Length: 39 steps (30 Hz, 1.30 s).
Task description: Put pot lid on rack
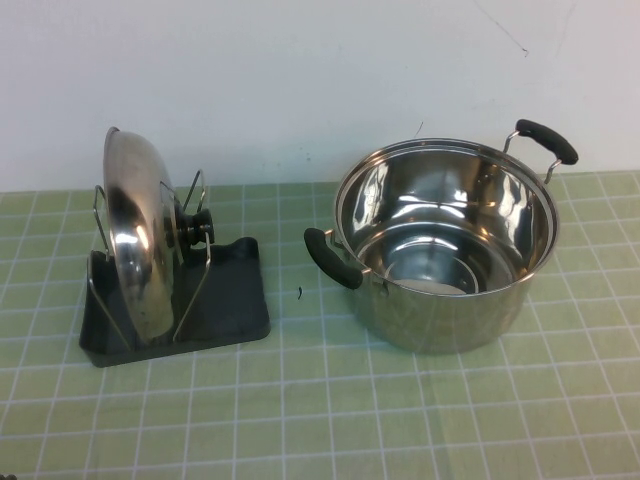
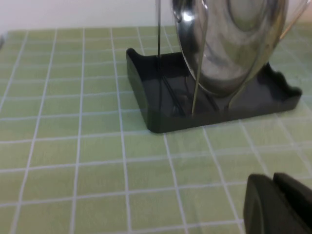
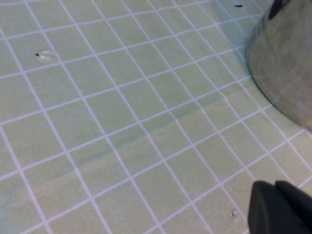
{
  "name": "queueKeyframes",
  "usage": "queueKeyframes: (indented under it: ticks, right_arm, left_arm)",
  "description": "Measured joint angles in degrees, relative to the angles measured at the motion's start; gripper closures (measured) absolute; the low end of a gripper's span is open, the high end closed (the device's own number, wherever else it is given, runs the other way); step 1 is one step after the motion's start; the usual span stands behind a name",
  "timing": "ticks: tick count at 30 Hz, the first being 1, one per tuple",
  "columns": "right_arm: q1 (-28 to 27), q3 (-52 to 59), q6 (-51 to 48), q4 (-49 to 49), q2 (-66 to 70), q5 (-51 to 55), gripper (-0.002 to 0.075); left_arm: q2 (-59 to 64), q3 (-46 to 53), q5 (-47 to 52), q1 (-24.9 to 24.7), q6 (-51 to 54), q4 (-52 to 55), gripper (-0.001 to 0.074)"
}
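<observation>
Already, pot lid (image 1: 138, 238) stands in rack (image 1: 232, 300); both end effectors apparently parked.

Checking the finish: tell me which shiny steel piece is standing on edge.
The pot lid, upright between the rack's wires; the pot sits flat. Both grippers are off it.

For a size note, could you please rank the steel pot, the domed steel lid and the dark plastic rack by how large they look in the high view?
1. Deep stainless-steel pot, clearly largest.
2. Dark rectangular plastic rack and shiny domed pot lid: similar extent; the lid stands edge-on, so unranked.

Neither the left gripper nor the right gripper appears in that view.
</observation>
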Motion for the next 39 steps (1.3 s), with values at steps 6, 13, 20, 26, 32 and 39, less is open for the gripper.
queueKeyframes:
  ticks: [6, 13, 20, 26, 32, 39]
  right_arm:
    - [0.00, 0.09, 0.00, 0.00, 0.00, 0.00, 0.0727]
    - [0.00, 0.09, 0.00, 0.00, 0.00, 0.00, 0.0727]
    - [0.00, 0.09, 0.00, 0.00, 0.00, 0.00, 0.0727]
    - [0.00, 0.09, 0.00, 0.00, 0.00, 0.00, 0.0727]
    - [0.00, 0.09, 0.00, 0.00, 0.00, 0.00, 0.0727]
    - [0.00, 0.09, 0.00, 0.00, 0.00, 0.00, 0.0727]
  left_arm:
    - [-0.04, 0.00, 0.26, 1.50, -4.62, 0.07, 0.0737]
    - [-0.04, 0.00, 0.26, 4.06, -4.99, 0.29, 0.0737]
    - [-0.04, 0.00, 0.26, 4.06, -2.40, 0.40, 0.0737]
    - [-0.04, 0.00, 0.26, 4.06, 1.15, 0.40, 0.0737]
    - [-0.04, 0.00, 0.26, 4.06, 1.39, 0.40, 0.0737]
    - [-0.04, 0.00, 0.26, 4.06, 1.52, 0.40, 0.0737]
